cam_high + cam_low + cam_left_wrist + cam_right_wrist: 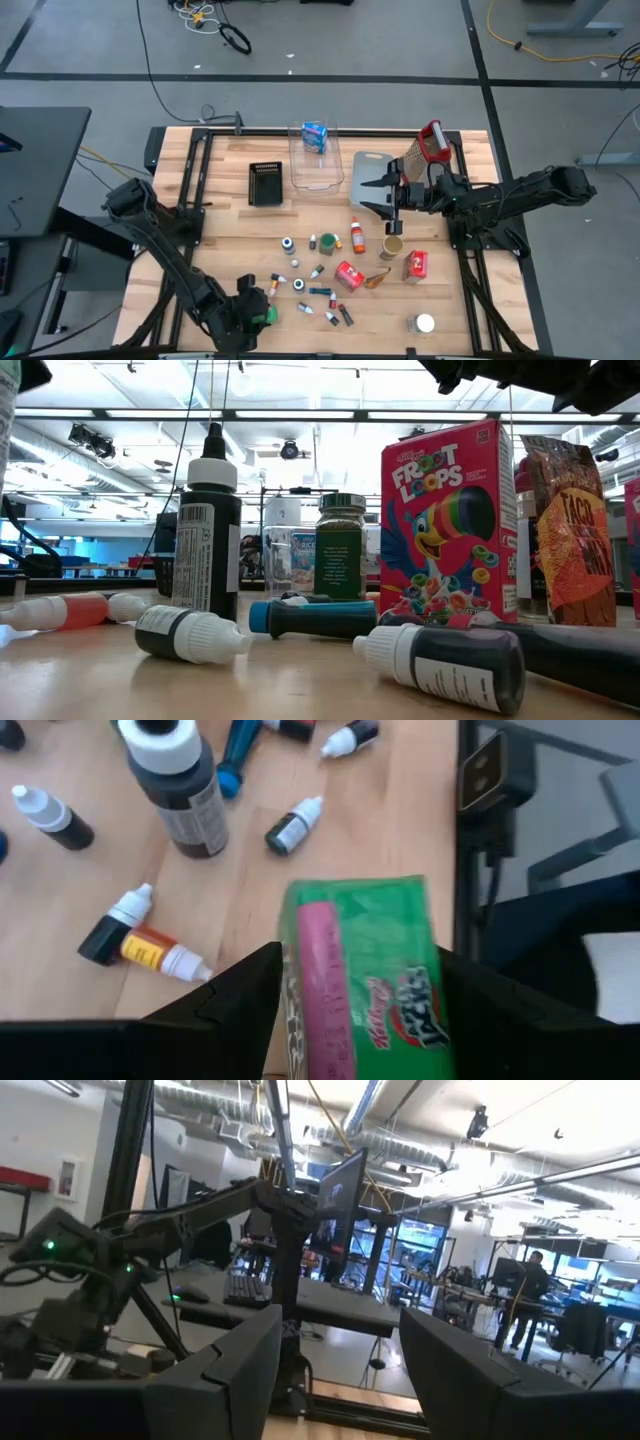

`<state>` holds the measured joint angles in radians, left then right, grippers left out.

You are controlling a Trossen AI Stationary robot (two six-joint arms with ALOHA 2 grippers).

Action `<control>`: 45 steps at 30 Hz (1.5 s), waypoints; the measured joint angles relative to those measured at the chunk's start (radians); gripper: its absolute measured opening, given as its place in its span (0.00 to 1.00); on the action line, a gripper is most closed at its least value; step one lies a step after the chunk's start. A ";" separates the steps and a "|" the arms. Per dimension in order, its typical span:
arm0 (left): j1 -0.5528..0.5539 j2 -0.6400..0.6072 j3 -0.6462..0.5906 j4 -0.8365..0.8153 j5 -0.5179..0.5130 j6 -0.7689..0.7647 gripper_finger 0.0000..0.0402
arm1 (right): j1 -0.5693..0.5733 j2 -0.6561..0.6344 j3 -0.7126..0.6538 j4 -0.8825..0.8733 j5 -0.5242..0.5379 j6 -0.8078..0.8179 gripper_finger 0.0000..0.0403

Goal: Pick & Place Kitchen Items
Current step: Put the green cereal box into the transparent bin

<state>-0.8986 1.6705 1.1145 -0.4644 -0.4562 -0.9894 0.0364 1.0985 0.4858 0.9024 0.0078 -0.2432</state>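
Green cereal box: gripped between the left arm's fingers, lifted above the near-left part of the table, close to its near edge.
Left gripper: clenched on that box, one finger on each side.
Slip risk: the box is light, smooth card and the fingers seem to catch only part of it. A quick swing could twist it loose, and so close to the edge it might fall off the table.
Carry risk: the scattered small bottles lie between the box and the far trays. A low pass could topple the upright dark bottle.
Black tray: far left of centre; nothing seen in it.
Clear bin: far centre, holding one small blue-and-white box at its far end.
Grey-blue tray: right of the bin, partly hidden by the right arm; I cannot tell whether it holds anything.
Right gripper: hovers at that tray's near edge, fingers released, nothing between them.
Collision risk: if the left arm delivers to the grey-blue tray, the two arms could meet there.
Grater: leans at the tray's right side and a sweeping arm could knock it.
Waiting items: Froot Loops box, taco packet, green-lidded jar and white-lidded jar are all on the bare table, centre to near right.
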 joint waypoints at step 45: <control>0.352 -0.323 0.137 0.003 -0.296 0.684 0.33 | 0.000 0.000 0.000 0.000 0.002 -0.001 0.53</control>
<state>-0.5462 1.3472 1.2514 -0.4614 -0.7518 -0.3051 0.0364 1.0985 0.4858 0.9028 0.0093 -0.2440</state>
